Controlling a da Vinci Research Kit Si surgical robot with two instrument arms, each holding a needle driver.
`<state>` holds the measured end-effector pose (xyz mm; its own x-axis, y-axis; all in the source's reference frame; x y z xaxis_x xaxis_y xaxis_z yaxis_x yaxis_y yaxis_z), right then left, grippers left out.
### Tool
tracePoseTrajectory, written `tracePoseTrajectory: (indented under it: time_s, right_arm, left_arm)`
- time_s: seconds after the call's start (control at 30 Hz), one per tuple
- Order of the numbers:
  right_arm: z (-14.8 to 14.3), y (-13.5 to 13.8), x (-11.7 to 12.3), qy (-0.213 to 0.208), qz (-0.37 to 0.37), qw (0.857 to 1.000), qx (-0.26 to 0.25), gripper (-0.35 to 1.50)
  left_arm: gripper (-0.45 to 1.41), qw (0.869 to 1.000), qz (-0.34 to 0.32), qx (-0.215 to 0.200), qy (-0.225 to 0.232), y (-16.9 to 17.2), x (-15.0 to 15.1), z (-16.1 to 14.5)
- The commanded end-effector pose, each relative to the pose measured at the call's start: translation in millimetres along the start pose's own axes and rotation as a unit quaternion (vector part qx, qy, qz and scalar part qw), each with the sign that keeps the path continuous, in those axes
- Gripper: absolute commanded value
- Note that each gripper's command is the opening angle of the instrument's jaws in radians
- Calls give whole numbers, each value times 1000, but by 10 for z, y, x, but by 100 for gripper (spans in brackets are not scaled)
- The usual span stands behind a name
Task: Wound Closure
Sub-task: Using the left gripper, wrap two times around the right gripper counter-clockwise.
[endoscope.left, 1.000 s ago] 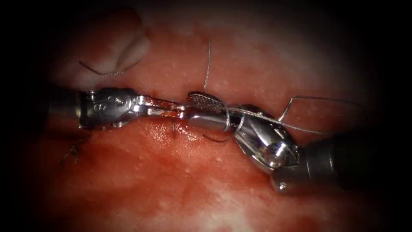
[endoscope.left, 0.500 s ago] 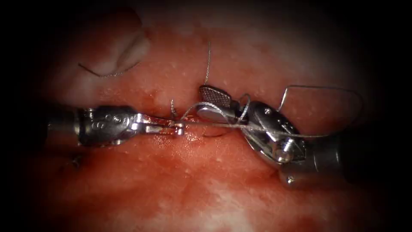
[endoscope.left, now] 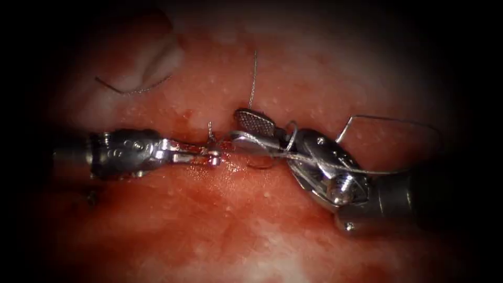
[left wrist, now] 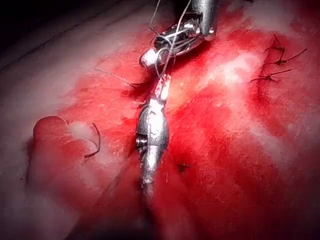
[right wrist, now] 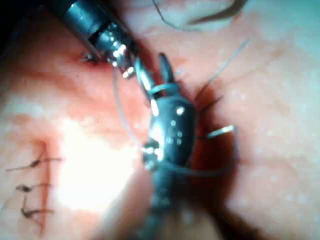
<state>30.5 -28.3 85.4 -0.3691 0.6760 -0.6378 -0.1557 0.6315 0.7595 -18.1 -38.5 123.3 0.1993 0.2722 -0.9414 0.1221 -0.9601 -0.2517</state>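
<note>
My left tool (endoscope.left: pixel 214 153) comes in from the left and lies low along the cut (endoscope.left: pixel 230 165), jaws shut on the thread (endoscope.left: pixel 293 156) at its tip. That strand runs right across my right tool (endoscope.left: pixel 237 127), whose jaws stand open with nothing between them. Thread is looped around the right tool's jaws and wrist. Another strand (endoscope.left: pixel 253 78) rises from the upper jaw. A curved piece of thread lies free on pale tissue at the upper left, held by neither tool. The left tool (left wrist: pixel 162 87) and right tool (right wrist: pixel 152 70) also show in their wrist views.
A short thread tail (endoscope.left: pixel 210 130) sticks up from the tissue beside the left jaws. A wide thread loop (endoscope.left: pixel 387 119) arcs over the right tool's wrist. Earlier stitches (left wrist: pixel 272 62) sit along the cut. Red fluid wets the tissue (endoscope.left: pixel 225 209).
The left tool has drawn back to the left, out from between the right tool's open jaws, with thread in its tip. The right tool shifted slightly, loops still around it.
</note>
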Motion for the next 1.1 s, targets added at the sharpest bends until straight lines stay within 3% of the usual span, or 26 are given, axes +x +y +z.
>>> tracePoseTrajectory:
  time_s: [0.03, 0.37, 0.57, 1.1]
  right_arm:
    - [3, -1, -8, -6, 0, 1000, 2, 29]
    - [8, -3, -21, -51, -6, 999, -1, 36]
    - [17, -11, -36, -77, -3, 997, 11, 37]
    - [20, -18, -25, -61, 13, 998, 31, 39]
  left_arm:
    - [-45, 1000, -5, 0, 1, -3, -4, 3]
    - [-45, 1000, 16, -6, -8, -47, 50, 1]
    - [-45, 1000, 22, -7, -16, -68, 65, 7]
    - [-45, 999, 32, -11, -23, -57, 45, -3]
